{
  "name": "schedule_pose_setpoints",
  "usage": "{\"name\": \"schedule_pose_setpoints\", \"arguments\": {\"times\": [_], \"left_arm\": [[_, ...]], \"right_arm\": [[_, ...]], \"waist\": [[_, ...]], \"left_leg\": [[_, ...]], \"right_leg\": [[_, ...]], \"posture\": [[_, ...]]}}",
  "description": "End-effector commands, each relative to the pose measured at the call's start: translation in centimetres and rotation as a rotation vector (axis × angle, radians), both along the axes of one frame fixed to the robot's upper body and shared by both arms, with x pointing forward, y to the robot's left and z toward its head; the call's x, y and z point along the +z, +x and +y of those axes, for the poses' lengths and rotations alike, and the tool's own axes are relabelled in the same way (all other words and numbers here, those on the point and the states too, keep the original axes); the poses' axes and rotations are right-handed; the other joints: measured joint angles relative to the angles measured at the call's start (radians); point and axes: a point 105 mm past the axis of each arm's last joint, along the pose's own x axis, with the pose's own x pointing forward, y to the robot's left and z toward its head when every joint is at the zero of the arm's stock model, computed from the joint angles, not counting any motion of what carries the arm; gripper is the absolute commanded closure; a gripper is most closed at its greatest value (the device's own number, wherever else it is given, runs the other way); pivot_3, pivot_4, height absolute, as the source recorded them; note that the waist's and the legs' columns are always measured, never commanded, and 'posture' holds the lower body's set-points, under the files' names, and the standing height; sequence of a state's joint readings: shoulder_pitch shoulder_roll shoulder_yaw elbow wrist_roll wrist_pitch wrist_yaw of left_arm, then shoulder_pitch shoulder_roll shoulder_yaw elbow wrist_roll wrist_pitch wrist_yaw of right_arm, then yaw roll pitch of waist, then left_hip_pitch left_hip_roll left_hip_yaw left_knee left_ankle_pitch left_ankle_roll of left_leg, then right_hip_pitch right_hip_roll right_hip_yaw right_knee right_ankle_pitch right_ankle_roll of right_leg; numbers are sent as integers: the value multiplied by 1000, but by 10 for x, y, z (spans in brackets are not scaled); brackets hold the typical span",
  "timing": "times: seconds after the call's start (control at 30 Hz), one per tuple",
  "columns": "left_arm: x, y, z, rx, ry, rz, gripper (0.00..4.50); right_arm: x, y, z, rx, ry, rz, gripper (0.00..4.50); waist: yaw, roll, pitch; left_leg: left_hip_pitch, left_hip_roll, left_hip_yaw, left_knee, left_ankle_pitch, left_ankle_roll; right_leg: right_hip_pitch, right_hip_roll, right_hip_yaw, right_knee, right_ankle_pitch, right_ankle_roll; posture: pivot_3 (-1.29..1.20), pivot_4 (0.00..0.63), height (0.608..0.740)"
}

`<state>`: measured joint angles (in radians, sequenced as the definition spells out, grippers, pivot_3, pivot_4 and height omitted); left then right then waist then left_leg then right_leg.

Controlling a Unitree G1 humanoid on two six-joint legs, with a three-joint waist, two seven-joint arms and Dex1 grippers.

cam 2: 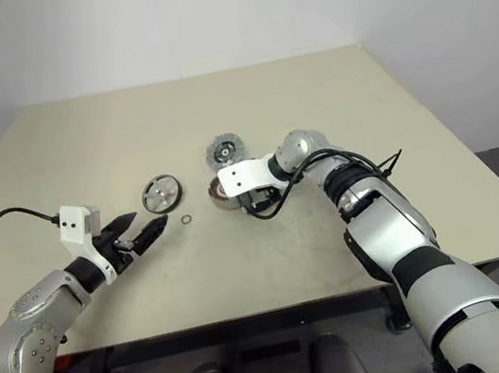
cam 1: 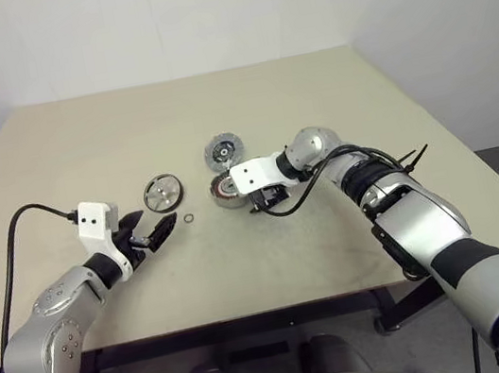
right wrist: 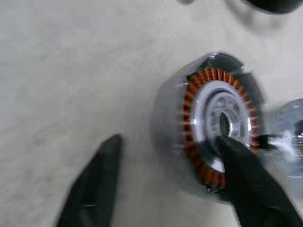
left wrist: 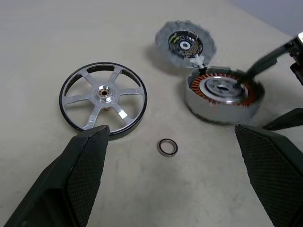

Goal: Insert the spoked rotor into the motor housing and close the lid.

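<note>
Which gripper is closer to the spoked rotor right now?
Left. The left gripper hovers open just short of the spoked rotor, which lies flat on the table. The right gripper is farther off, open at the motor housing, one finger over its centre.

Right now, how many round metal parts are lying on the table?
4: the spoked rotor nearest the left gripper, the small ring beside it, the motor housing by the right gripper, and its lid lying open behind it.

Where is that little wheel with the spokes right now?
The spoked rotor lies flat on the table, left of the motor housing, beside the small ring.
</note>
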<state>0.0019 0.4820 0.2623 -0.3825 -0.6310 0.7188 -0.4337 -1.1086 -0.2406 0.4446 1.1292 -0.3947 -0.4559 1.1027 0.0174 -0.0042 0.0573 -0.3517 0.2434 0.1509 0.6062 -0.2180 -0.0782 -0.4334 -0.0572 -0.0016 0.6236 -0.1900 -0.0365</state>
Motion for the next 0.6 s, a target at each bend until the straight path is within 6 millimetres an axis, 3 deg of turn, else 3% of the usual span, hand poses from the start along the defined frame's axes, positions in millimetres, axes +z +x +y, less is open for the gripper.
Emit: {"name": "schedule_pose_setpoints", "arguments": {"times": [0.03, 0.37, 0.6], "left_arm": [[12, 1, -4, -13, -1, -52, 0], [12, 1, -4, -15, 0, -49, 0], [10, 0, -3, -22, 1, -39, 0]], "right_arm": [[19, 5, 8, 19, 32, -63, 376], [28, 4, 11, 28, 72, -54, 376], [57, -8, 25, 36, 284, 54, 376]], "waist": [[0, 0, 0], [2, 1, 0], [3, 1, 1]], "left_leg": [[0, 0, 0, 0, 0, 0], [-1, 0, 0, -1, 0, 0], [-1, 0, 0, -1, 0, 0]], "right_leg": [[0, 0, 0, -1, 0, 0], [-1, 0, 0, 0, 0, 0], [-1, 0, 0, 0, 0, 0]], "posture": [[0, 0, 740], [0, 0, 740], [0, 0, 740]]}}
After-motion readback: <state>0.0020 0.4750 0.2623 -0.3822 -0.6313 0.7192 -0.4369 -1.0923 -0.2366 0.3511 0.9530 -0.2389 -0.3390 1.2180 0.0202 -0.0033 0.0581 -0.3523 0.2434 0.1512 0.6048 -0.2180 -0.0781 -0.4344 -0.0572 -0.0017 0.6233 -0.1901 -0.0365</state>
